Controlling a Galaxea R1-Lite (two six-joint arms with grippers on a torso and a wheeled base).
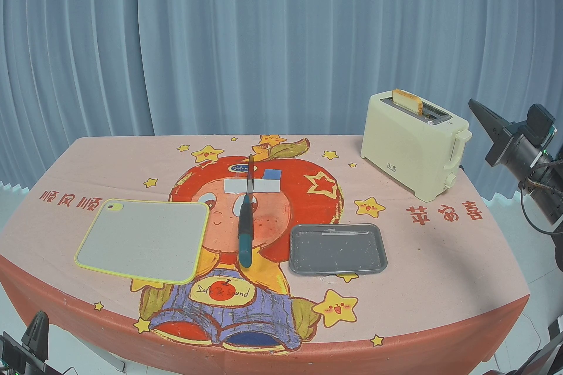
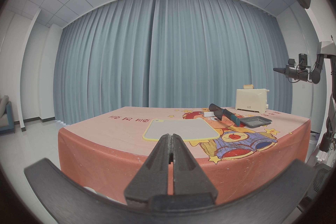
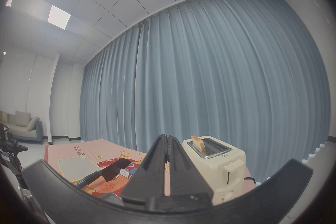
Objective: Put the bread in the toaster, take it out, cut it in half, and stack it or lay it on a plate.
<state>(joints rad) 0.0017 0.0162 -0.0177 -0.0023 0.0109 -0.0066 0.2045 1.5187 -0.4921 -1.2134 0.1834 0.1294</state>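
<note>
Left gripper (image 2: 171, 138) off the table's (image 1: 446, 276) near edge, fingers pressed together, empty. Board (image 1: 143, 241), knife (image 1: 246, 218) and plate (image 1: 338, 248) lie in a row at the front, likely staged for cutting and plating. Bread (image 1: 407, 99) stands proud of the toaster (image 1: 410, 150) slot, far right. Right gripper (image 3: 167, 139) near it, fingers closed, holding nothing.

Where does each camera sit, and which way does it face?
Head view: high, looking down on the table and toaster; right end effector at the right edge.
Left wrist view: low off the table's near-left edge, facing across it; shut left end effector in front.
Right wrist view: raised off the right end, facing the toaster; its shut end effector in front.
All share toaster and bread.
</note>
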